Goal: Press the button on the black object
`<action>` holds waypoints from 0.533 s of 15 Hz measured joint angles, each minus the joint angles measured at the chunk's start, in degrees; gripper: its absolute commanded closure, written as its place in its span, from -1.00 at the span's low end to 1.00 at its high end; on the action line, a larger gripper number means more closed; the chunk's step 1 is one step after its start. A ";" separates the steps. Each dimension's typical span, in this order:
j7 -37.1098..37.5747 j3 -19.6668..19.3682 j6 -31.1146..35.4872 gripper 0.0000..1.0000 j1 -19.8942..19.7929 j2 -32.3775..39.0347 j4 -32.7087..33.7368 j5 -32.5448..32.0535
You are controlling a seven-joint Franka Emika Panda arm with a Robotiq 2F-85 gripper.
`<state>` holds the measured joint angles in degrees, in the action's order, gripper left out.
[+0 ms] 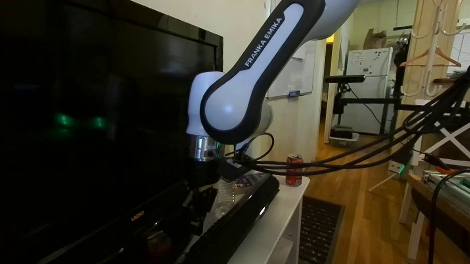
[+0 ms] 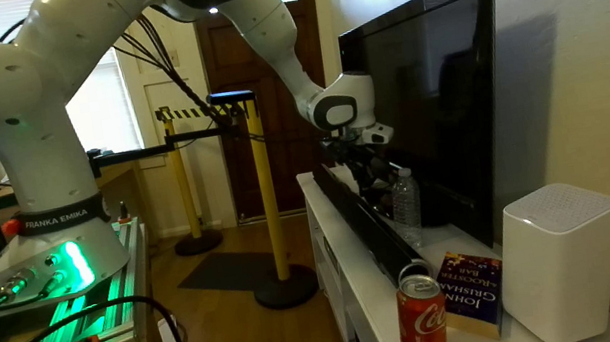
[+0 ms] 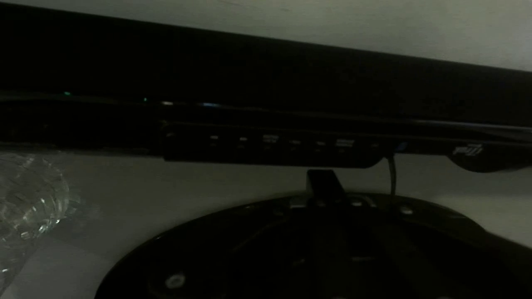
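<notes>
The black bar-shaped speaker (image 2: 365,219) lies lengthwise on the white bench (image 1: 276,213), along the front of the large TV (image 2: 442,106). The robot arm (image 1: 233,100) reaches over the bench from the right in an exterior view, its wrist bent downward. The end effector (image 1: 197,225) points down between the speaker and the TV; its dark parts merge with the black behind them, but it is clenched. Whether it touches the speaker is unclear. In the wrist view, a row of small marked buttons (image 3: 270,143) sits on the speaker's edge toward the rounded TV base (image 3: 187,245); the labels are too dim to read. To the left there, close to the speaker, is a clear plastic bottle (image 3: 31,207), which stands upright in both exterior views. In an exterior view, a red can (image 2: 423,323) stands at the near end of the speaker, a book (image 2: 474,294) lies just to its right, and farther right stands a white rounded box (image 2: 562,271)
</notes>
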<state>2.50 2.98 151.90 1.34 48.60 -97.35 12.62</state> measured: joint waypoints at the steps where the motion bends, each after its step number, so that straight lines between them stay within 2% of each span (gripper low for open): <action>1: 0.37 -0.12 0.00 1.00 0.18 -0.05 0.16 0.00; 5: 2.44 -0.82 -0.45 1.00 1.29 -1.17 0.19 -0.27; 8: 4.24 -1.57 -3.67 1.00 2.04 -2.11 0.18 -0.42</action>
<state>6.75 1.41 148.23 3.38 46.49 -97.18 12.21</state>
